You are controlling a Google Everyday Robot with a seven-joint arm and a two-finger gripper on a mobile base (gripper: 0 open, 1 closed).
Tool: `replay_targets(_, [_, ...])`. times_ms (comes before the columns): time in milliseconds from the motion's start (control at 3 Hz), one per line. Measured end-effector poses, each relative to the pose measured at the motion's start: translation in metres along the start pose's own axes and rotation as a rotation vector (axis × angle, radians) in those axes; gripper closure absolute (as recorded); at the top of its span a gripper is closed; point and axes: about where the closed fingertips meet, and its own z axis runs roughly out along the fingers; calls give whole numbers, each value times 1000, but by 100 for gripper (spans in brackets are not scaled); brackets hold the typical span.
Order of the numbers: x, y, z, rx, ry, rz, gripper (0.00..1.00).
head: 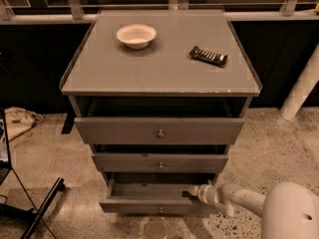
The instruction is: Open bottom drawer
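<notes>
I'm in the pulling step. The bottom drawer (149, 205), lowest in the grey cabinet (164, 68), stands partly out with its inside showing. My end effector (195, 191) sits at the right end of the drawer's front, by the top edge; I cannot tell whether it is wide or narrow. Next I'd pull straight out and level, since an off-centre hold could skew the drawer.

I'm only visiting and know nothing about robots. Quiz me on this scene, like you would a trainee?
1. True or false: the bottom drawer is fully shut.
2. What lies on the cabinet top? A) a bowl and a snack bar B) two cups
3. Where is the gripper?
Key: 1 false, its inside shows. 2 A. 3 at the bottom drawer's right end, just inside the opening.
</notes>
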Motion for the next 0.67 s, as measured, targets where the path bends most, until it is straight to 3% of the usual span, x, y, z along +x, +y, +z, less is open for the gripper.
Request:
replay_targets(333, [29,-17,-24,14,86,56,100])
replay_targets(667, [44,-28,-38,28,129,84,100])
